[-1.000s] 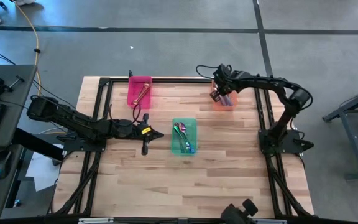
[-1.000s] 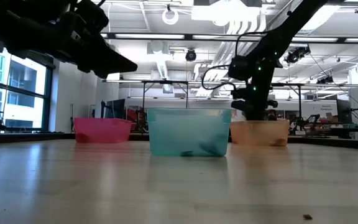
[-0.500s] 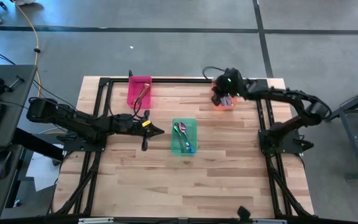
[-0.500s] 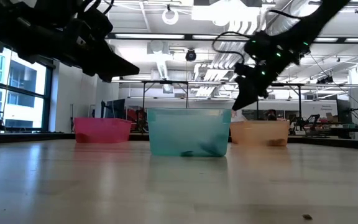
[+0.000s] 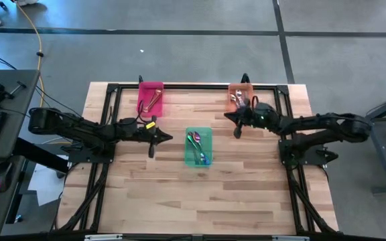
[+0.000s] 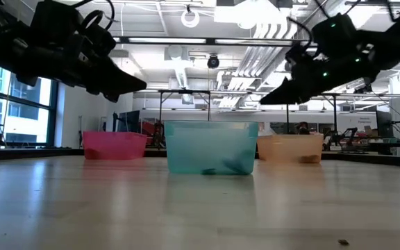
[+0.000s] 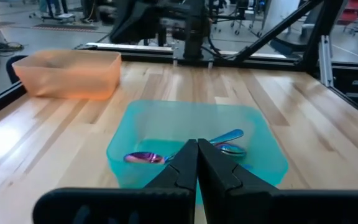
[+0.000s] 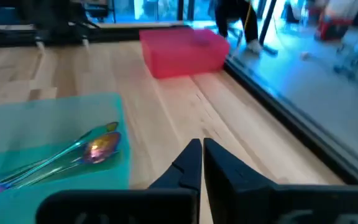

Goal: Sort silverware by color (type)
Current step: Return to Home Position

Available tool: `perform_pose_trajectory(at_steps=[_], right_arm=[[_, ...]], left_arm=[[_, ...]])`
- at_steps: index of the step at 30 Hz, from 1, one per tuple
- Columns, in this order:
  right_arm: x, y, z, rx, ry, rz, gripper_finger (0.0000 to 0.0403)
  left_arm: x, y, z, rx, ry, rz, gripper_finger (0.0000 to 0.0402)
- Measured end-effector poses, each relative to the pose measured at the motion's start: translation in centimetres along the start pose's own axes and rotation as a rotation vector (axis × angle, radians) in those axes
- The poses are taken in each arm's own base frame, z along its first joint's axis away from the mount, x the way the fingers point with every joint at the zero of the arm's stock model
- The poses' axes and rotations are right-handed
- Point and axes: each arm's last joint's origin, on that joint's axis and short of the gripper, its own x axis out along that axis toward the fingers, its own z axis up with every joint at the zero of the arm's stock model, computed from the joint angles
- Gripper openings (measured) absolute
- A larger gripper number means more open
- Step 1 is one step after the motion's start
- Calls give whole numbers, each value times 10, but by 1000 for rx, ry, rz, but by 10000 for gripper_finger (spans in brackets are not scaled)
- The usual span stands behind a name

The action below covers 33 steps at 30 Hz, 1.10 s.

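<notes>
Three bins stand on the wooden table. The pink bin [image 5: 151,98] holds gold spoons [image 5: 154,100], and the orange bin [image 5: 240,98] holds purple-handled spoons [image 5: 238,103]. In the teal bin [image 5: 198,146] lie iridescent spoons [image 7: 219,142]. My left gripper [image 5: 169,138] hangs shut and empty above the table, just left of the teal bin. My right gripper [image 5: 228,116] is shut and empty too. It hovers on the near side of the orange bin and points toward the table's left.
A black frame [image 5: 179,86] runs along the table's far edge and both sides. Bare wood [image 5: 200,194] fills the near half of the table. A tiny crumb [image 6: 343,242] lies near the front edge. Desks and equipment stand beyond the table.
My right gripper has come up out of the orange bin, tipped from pointing down to nearly level, and drawn back toward the table's near side. My left gripper has swung a little toward the far edge.
</notes>
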Motion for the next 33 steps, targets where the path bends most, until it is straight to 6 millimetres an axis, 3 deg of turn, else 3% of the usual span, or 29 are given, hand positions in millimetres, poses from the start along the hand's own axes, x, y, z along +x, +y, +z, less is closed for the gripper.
perform_pose_trajectory(at_steps=[6, 13, 17, 25, 33], right_arm=[[-26, 24, -5, -86, -108, 36, 0], [-58, 26, -26, -34, -204, 108, 0], [-71, 26, -28, -41, -278, 113, 0], [-85, 24, -29, -58, -293, 96, 0], [-96, 22, -30, -41, -302, 55, 0]], left_arm=[[-9, 1, 3, 4, -47, 8, 0], [-30, 1, 0, 8, -106, 25, 0], [-43, 2, -3, -7, -148, 37, 0], [-55, 2, -9, -21, -106, 69, 0], [-64, 1, -2, 17, -164, 88, 0]])
